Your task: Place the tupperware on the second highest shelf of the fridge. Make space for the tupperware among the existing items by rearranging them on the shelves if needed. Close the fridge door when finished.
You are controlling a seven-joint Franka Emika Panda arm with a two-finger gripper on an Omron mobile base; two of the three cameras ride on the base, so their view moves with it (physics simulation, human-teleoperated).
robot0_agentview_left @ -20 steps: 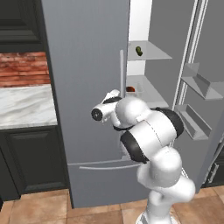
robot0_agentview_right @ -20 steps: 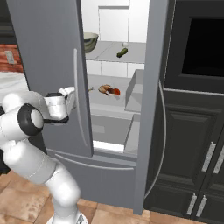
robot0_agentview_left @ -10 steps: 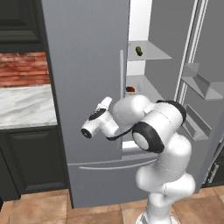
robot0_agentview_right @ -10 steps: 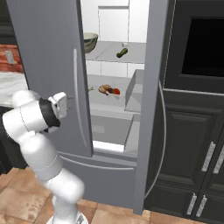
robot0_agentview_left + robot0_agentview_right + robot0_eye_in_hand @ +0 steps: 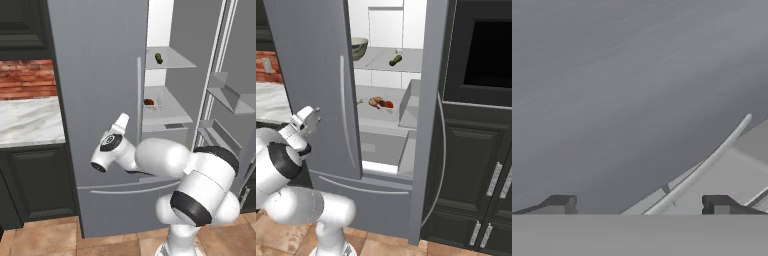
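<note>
- In front of the fridge's shut left door, my gripper sits with jaws spread wide and nothing between them; its camera looks close onto that grey door face, with a slim handle slanting past.
- From the right base view the hand sits left of the door handle, near it but apart.
- Right of that door the white interior is exposed, the right door swung open.
- On the second highest shelf I see a small red-brown lump, the tupperware as far as I can tell; too small to make out its rim.
- Above it sit the bowl and the pickle.
- My judgement: the shelf work looks unfinished, so reaching into the fridge is the step in hand.
- Next I would swing the arm clear of the left door and reach into the open fridge, to the shelf with the red-brown lump, keeping my elbow off the shelves.
</note>
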